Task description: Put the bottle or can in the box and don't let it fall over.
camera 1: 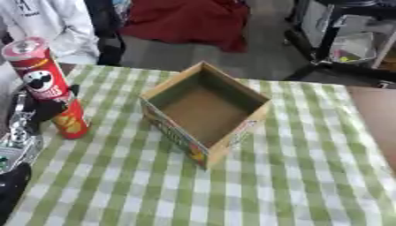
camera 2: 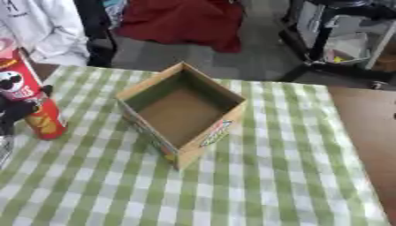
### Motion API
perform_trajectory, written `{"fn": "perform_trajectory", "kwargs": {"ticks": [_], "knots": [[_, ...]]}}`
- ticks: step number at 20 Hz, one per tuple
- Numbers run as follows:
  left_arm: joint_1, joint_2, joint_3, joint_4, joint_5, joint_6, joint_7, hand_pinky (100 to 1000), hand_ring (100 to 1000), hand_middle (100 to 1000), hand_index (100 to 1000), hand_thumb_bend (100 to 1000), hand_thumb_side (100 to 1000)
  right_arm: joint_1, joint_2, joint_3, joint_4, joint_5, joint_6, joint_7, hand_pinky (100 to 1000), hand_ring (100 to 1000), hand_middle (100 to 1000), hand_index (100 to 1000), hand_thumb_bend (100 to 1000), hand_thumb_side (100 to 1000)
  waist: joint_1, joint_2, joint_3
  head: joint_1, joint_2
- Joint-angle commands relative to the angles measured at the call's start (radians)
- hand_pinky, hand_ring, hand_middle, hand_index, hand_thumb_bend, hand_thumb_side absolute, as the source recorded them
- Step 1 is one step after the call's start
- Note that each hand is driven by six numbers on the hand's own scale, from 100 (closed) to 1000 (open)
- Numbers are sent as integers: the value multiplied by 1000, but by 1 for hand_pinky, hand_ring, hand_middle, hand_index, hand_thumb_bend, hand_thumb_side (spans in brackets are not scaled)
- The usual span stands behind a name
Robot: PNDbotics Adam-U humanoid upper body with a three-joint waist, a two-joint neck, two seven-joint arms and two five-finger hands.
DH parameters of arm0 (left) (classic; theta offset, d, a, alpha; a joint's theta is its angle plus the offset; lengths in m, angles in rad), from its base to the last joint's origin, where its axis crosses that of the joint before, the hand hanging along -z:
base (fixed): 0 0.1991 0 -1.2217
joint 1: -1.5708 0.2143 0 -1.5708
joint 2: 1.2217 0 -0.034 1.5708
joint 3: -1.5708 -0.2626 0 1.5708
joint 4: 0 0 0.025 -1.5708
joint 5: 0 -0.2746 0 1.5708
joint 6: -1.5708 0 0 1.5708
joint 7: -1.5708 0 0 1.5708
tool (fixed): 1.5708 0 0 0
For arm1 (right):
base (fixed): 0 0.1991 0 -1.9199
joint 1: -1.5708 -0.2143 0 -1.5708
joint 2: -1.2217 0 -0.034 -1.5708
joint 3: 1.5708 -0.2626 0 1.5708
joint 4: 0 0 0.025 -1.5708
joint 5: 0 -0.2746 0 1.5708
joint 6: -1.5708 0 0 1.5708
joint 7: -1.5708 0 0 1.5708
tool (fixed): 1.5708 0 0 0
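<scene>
A tall red crisp can (camera 1: 39, 70) with a silver lid stands at the table's left side, leaning slightly, its base down at the cloth. My left hand (camera 1: 45, 108) is black and curled round the can's middle, a thumb showing on its right side. An open cardboard box (camera 1: 174, 132) with printed outer walls sits in the middle of the table, turned corner-on to me and empty inside. It lies to the right of the can, a short gap between them. My right hand shows in neither view.
A green and white checked cloth (camera 1: 271, 185) covers the table; bare brown tabletop (camera 1: 379, 114) shows at the right edge. My left arm's silver and black parts (camera 1: 17, 137) fill the lower left. A black stand (camera 1: 340, 66) and red fabric (camera 1: 185, 20) lie beyond the far edge.
</scene>
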Motion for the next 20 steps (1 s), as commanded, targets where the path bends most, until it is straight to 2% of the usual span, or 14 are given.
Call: {"fn": "perform_trajectory", "kwargs": {"ticks": [1, 7, 14, 15, 16, 20], "knots": [[-21, 30, 0, -23, -13, 3, 9, 858, 551, 556, 639, 424, 100, -8, -20, -9, -9, -4, -2, -2, 873, 864, 842, 888, 325, 898, 8, -17, -1, -6, 1], [-25, 39, -11, -91, -49, 29, 13, 844, 520, 507, 585, 408, 100, -4, -22, -9, -10, -4, -2, 0, 875, 864, 842, 888, 322, 903, 13, -23, -1, -46, 23], [-59, 39, -43, -230, -68, 79, 0, 835, 521, 508, 586, 400, 100, -4, -27, -8, -14, -3, -3, 1, 876, 863, 843, 889, 315, 906, 19, -32, -1, -65, 45], [-73, 36, -52, -251, -69, 90, -3, 833, 521, 505, 585, 575, 100, -5, -27, -8, -14, -2, -3, 1, 877, 864, 844, 889, 318, 911, 20, -34, -1, -67, 49], [-87, 32, -62, -270, -69, 101, -8, 832, 522, 508, 586, 394, 100, -5, -28, -7, -14, -2, -2, 1, 877, 864, 844, 889, 312, 909, 21, -36, -1, -70, 51], [-160, -4, -110, -324, -73, 151, -31, 828, 523, 509, 587, 388, 100, -6, -26, -6, -12, -1, -2, 3, 878, 865, 845, 890, 310, 910, 25, -43, -4, -76, 57]]}}
